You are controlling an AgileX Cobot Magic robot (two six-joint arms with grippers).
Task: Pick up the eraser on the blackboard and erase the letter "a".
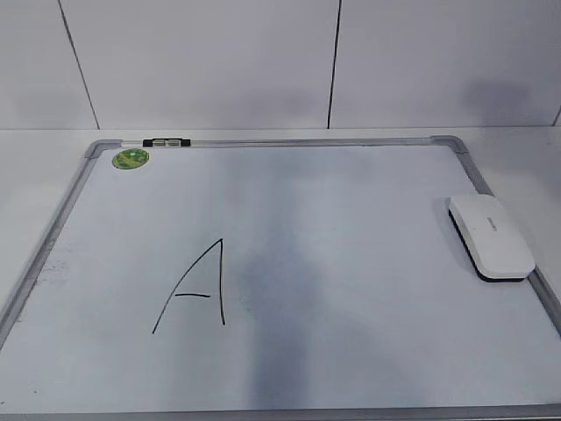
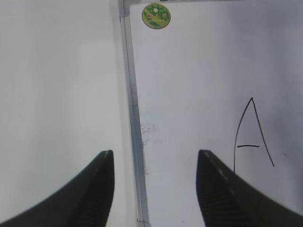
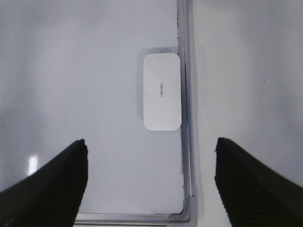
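The blackboard [image 1: 298, 142] is a white board with a grey frame, lying flat on the table. The white eraser [image 1: 491, 235] lies on its right side against the frame, and the right wrist view shows it from above [image 3: 162, 92]. A large capital "A" [image 1: 197, 289] is drawn left of centre; it also shows in the left wrist view [image 2: 251, 137]. No small letter "a" shows in any view. My left gripper [image 2: 155, 152] is open and empty above the board's left frame [image 2: 132, 94]. My right gripper [image 3: 150, 140] is open and empty above the board's corner, short of the eraser.
A round green sticker [image 1: 130, 159] sits in the board's far left corner. A small black-and-white clip [image 1: 166, 141] sits on the far frame. A white wall stands behind the table. Neither arm shows in the exterior view.
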